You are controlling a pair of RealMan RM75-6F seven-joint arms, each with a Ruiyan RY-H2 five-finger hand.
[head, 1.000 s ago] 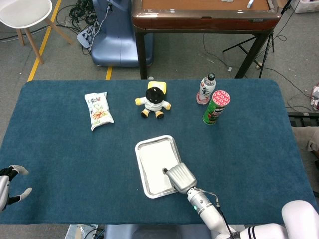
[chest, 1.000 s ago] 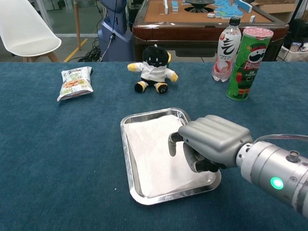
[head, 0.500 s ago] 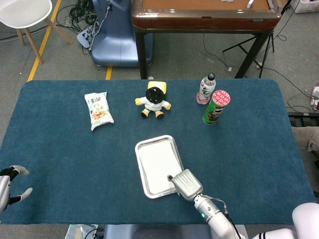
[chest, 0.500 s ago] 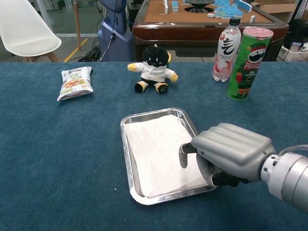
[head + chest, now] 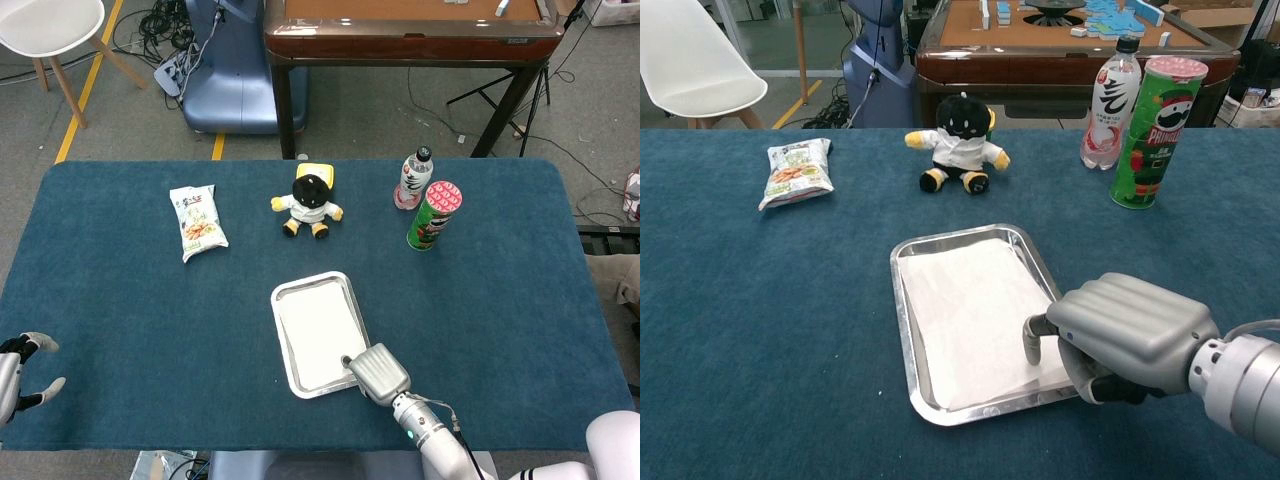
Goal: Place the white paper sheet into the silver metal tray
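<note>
since the earlier frames nothing has been shifted on the left: the left hand (image 5: pixel 22 370) is kept raised over the table's near left edge, fingers apart and holding nothing; the snack packet (image 5: pixel 795 170) and the plush toy (image 5: pixel 960 143) are left as they were; the white paper sheet (image 5: pixel 970 315) is seen lying flat inside the silver metal tray (image 5: pixel 904 320), near the table's middle; further right, the right hand (image 5: pixel 1120 335) has been drawn back toward the robot, from over the sheet to the tray's near right corner; its fingers are curled downward and nothing is seen held in them, though their tips are partly hidden; the bottle (image 5: pixel 1112 90) and the green can (image 5: pixel 1157 115) are unmoved; the placing is judged done, with only withdrawal of the hand left.
</note>
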